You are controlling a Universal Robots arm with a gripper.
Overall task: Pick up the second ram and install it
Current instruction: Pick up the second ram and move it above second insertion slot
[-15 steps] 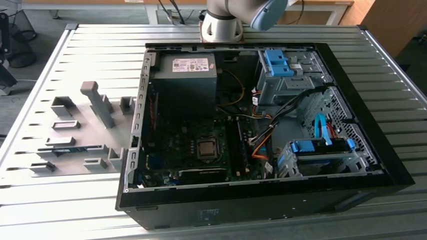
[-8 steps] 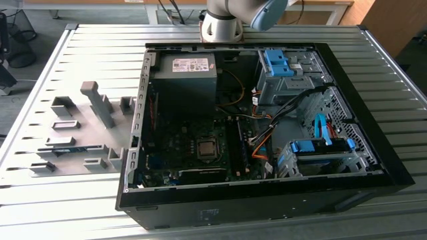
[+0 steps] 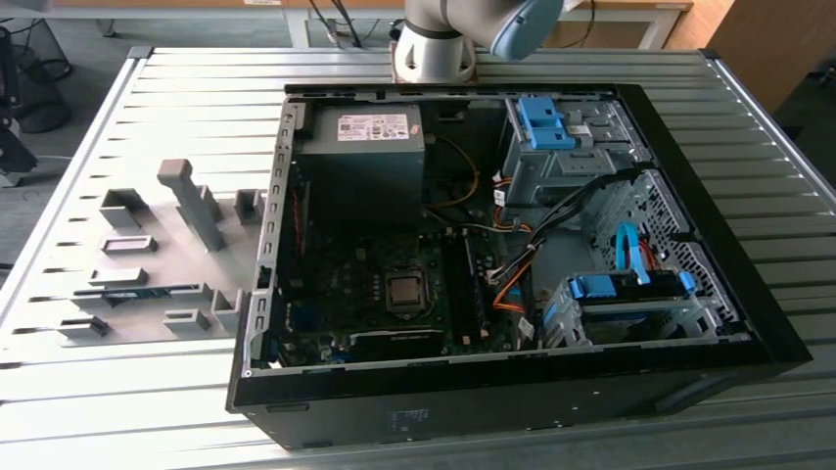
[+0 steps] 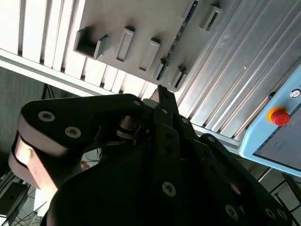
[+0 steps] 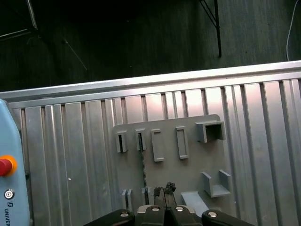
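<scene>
The second ram (image 3: 135,292) is a thin blue-green stick standing on edge in a slot of the grey holder plate (image 3: 170,257), at the exterior view's left beside the open computer case (image 3: 496,245). In both wrist views it appears as a narrow dark strip (image 5: 143,162) (image 4: 181,30) between small holder blocks. My gripper (image 5: 164,189) hangs well above the plate, its black fingers (image 4: 161,94) drawn together with nothing between them. The arm's base (image 3: 433,49) stands behind the case.
The case lies open with the motherboard (image 3: 392,289), a power supply (image 3: 359,147), blue drive brackets (image 3: 627,284) and loose cables. Taller grey blocks (image 3: 196,201) rise from the holder plate. A pale blue pendant with a red button (image 4: 280,117) lies on the ribbed metal table (image 5: 70,150).
</scene>
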